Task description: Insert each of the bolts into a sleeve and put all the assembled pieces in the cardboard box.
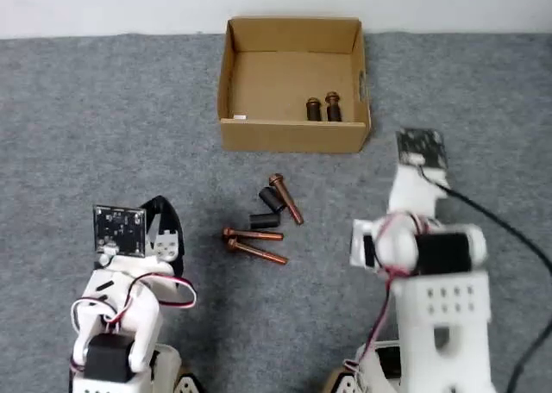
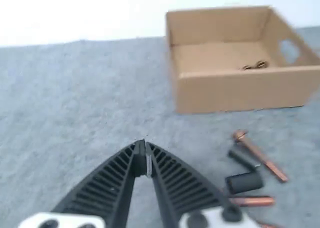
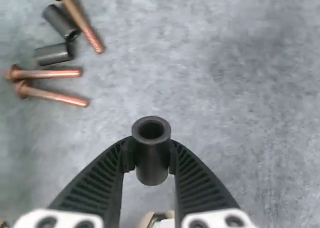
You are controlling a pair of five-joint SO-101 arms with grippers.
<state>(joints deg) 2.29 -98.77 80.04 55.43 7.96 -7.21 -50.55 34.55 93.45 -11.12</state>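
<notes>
- box [image 1: 293,137]: cardboard, open on top, at the far middle of the desk [image 1: 112,126], which had a grey felt-like cover.
- assembled pieces [image 1: 323,109]: two, side by side inside the box, close to its front wall and toward its right corner.
- bolts: three, copper-coloured, loose on the desk in front of the box, between the two arms. One [image 1: 286,200] lay slanted, nearest the box. Two more [image 1: 253,234] [image 1: 259,252] lay close together, heads to the left.
- sleeves: two, black, loose on the desk. One [image 1: 272,198] lay just beside the slanted bolt, the other [image 1: 265,221] between it and the pair of bolts.
- left end effector [image 2: 142,153]: fingers together, nothing between them, over the desk left of the bolts.
- right end effector [image 3: 150,147]: clamped on a third sleeve [image 3: 151,160], its open bore showing, over the desk right of the bolts.
</notes>
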